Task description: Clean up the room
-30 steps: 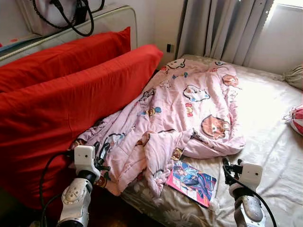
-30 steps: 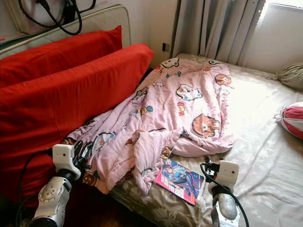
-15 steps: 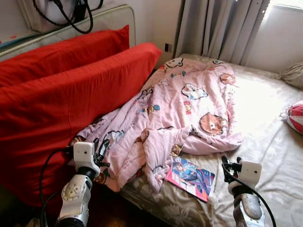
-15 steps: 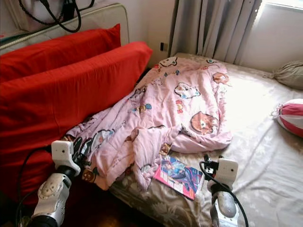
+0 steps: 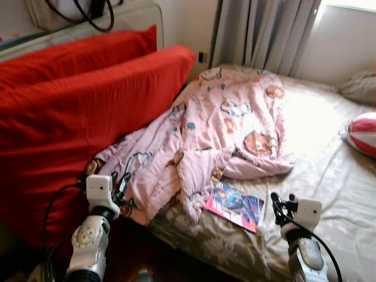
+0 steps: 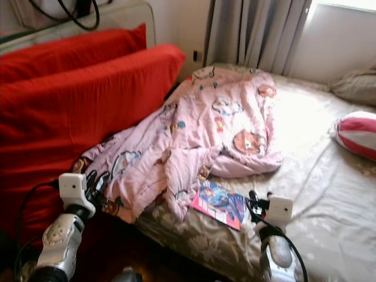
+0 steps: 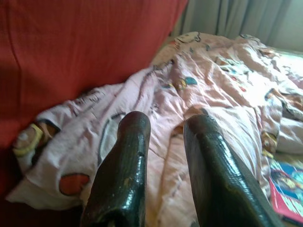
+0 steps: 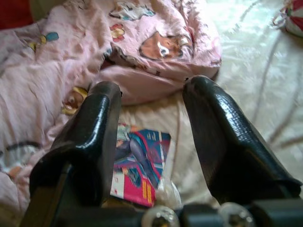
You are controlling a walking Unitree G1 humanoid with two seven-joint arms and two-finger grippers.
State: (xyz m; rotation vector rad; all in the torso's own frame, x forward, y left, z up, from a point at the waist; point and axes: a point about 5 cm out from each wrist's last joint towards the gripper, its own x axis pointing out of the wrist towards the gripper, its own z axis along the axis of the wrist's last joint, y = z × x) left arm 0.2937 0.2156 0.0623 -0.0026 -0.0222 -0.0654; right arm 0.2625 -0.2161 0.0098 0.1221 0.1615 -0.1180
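Observation:
A crumpled pink cartoon-print blanket (image 5: 223,135) lies across the near left part of the bed (image 5: 329,176), one corner hanging over the bed's edge. A colourful comic book (image 5: 234,205) rests on the sheet just below the blanket's fold, near the bed's front edge. My left gripper (image 5: 120,185) hovers open by the blanket's hanging corner, nothing between its fingers (image 7: 125,161). My right gripper (image 5: 281,204) is open above the sheet, just right of the book (image 8: 139,165), holding nothing.
Two large red pillows (image 5: 76,111) lean against the bed's left side. A red-and-white striped pillow (image 5: 361,134) lies at the right edge, a grey cushion (image 5: 358,87) beyond it. Grey curtains (image 5: 258,32) hang at the back. Dark floor (image 5: 147,258) shows below the bed's corner.
The whole view has shifted as the camera moved and pitched down, so the bed sits a little higher and leftward in the picture. Both grippers have moved a little lower, open.

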